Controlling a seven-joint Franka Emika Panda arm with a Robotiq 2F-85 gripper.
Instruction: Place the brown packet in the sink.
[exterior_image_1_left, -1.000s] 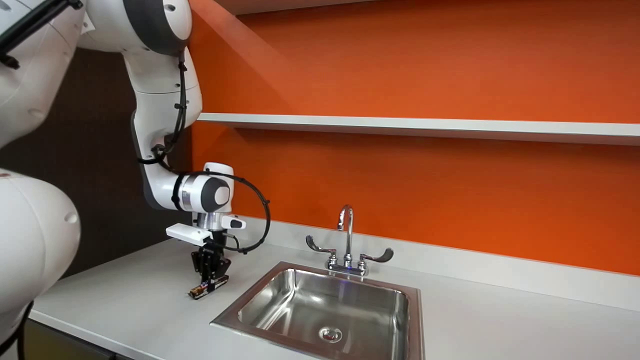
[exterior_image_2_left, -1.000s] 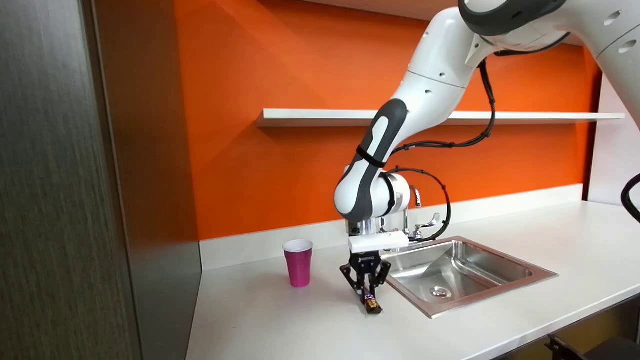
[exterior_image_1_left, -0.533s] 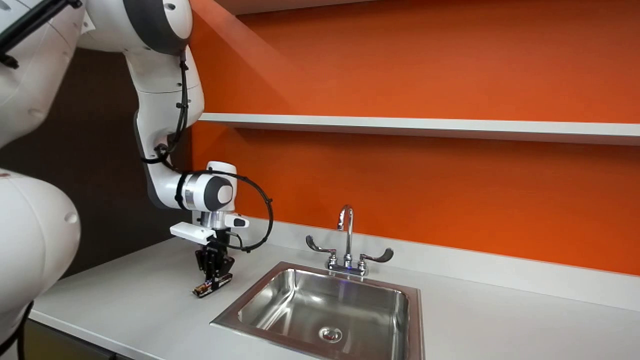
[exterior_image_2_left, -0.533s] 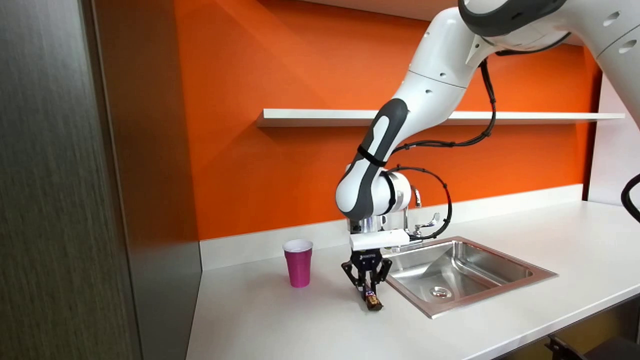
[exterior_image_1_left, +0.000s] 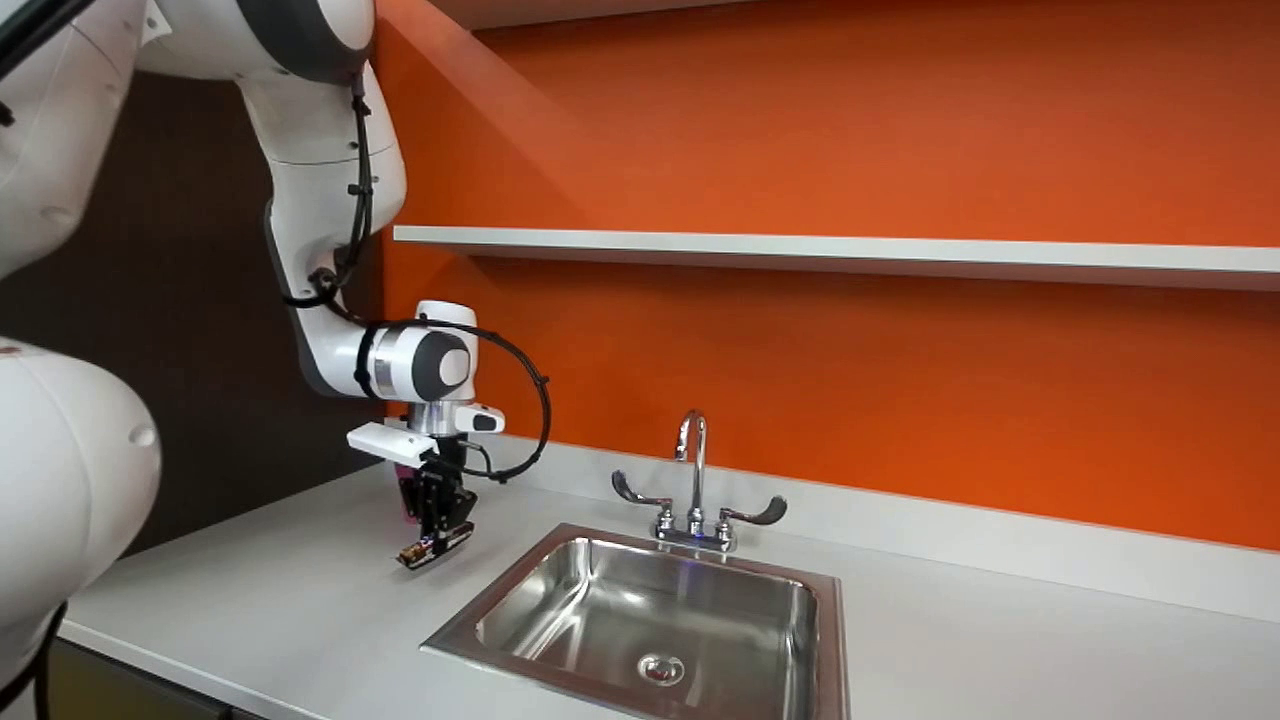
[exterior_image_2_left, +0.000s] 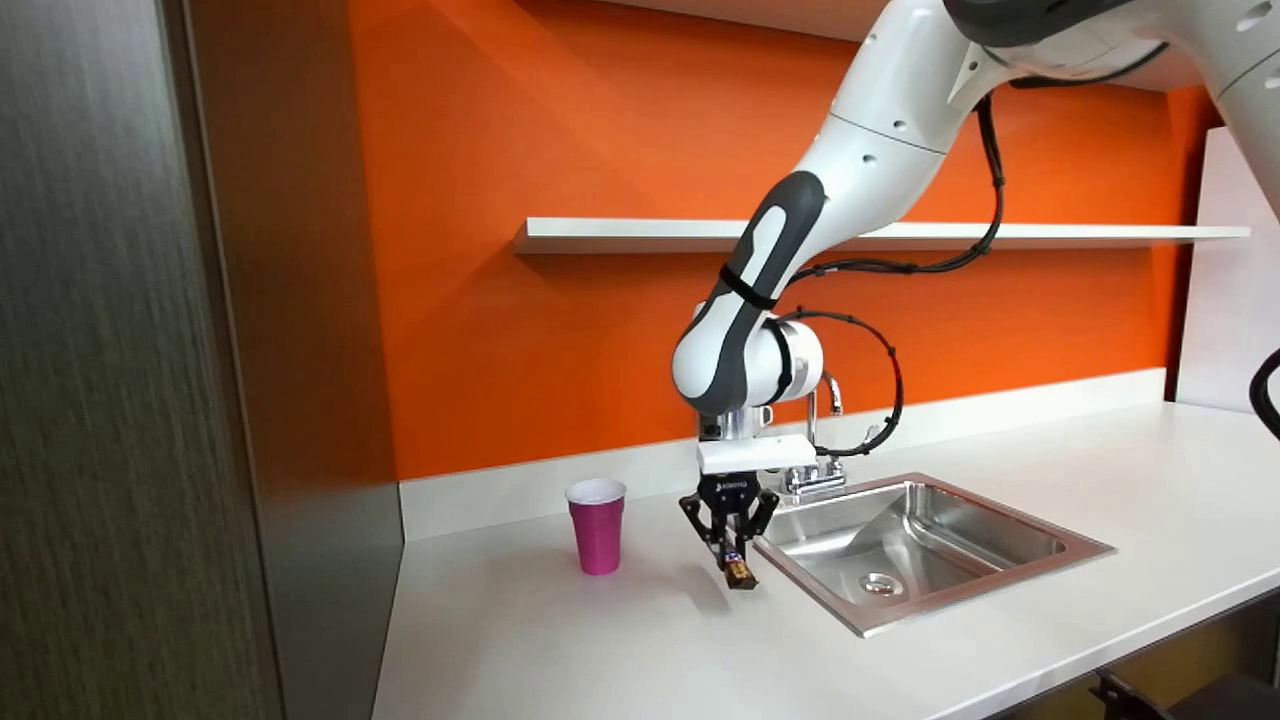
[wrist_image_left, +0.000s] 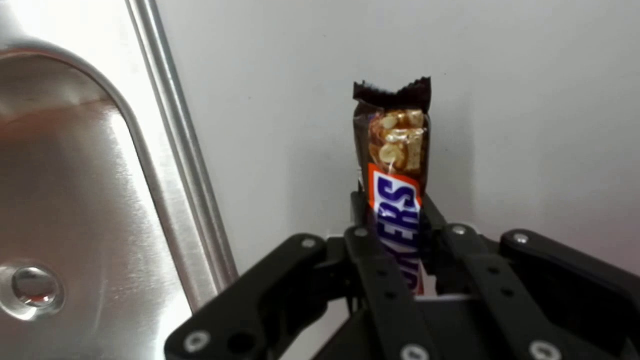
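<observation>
The black two-fingered tool (wrist_image_left: 395, 212) is drawn narrow around the small, long, dark-brown wrapped packet (wrist_image_left: 397, 145), with the fingers (wrist_image_left: 433, 216) against its two long sides. In the wrist view the packet's crimped, jagged end points away from the tool; its face carries a picture of a nutty bar and a white label edged in orange, with purple letters ending in KERS, the rest of the word too obscured to read. The packet hangs over the pale grey bench (exterior_image_2_left: 550, 650), outside the rim of the rectangular stainless-steel sink (exterior_image_1_left: 830, 640) and near it. In an exterior view a soft shadow (exterior_image_2_left: 703, 590) lies on the bench just beside it, and it shows between the sink and a tapered pink cup (exterior_image_2_left: 599, 535) with a white inside, which stands upright on the bench. A chrome gooseneck faucet (exterior_image_1_left: 697, 480) with two lever handles rises at the sink's back rim, and a round metal drain (wrist_image_left: 35, 287) is set in the basin floor. The white jointed arm (exterior_image_1_left: 330, 200) with dark grey bands carries the tool pointing downward. Behind the bench a long white shelf (exterior_image_1_left: 800, 247) runs along the flat orange wall (exterior_image_1_left: 900, 400), higher than the faucet
</observation>
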